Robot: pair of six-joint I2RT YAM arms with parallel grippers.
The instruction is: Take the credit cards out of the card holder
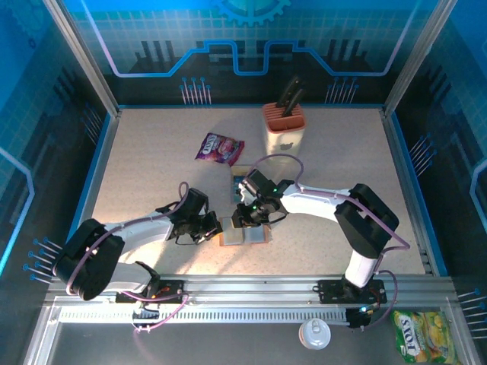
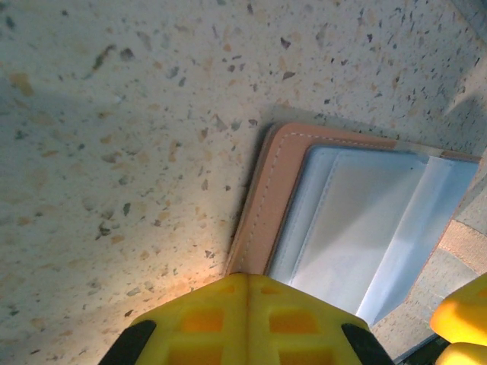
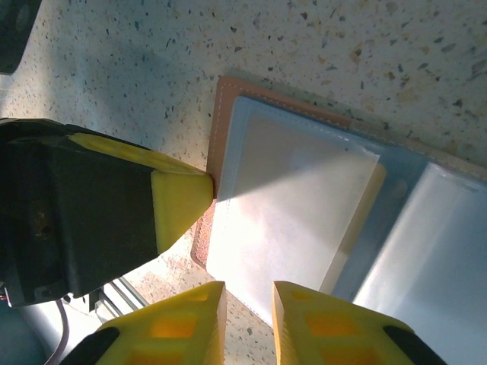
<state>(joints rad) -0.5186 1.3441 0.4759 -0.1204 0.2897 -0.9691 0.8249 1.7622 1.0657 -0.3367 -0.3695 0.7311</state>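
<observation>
The card holder point(image 1: 245, 235) lies open and flat on the table near the front edge, brown rim outward and grey-blue inner faces point(image 2: 358, 220) up. My left gripper point(image 1: 215, 226) is shut, its yellow tips point(image 2: 247, 280) resting on the holder's brown left rim point(image 3: 221, 129). My right gripper point(image 3: 248, 295) hovers over the holder's far edge, fingers a little apart with nothing between them. A tan strip point(image 3: 364, 220) runs along the inner side of the pale pocket; whether it is a card I cannot tell. A tan and blue box lies just beyond the holder.
A purple snack packet point(image 1: 220, 148) lies at mid-back. The beige knife block point(image 1: 284, 126) with an orange top stands to its right. A white lid point(image 1: 314, 333) and a yellow-green packet point(image 1: 421, 336) sit past the front rail. Blue walls enclose the table.
</observation>
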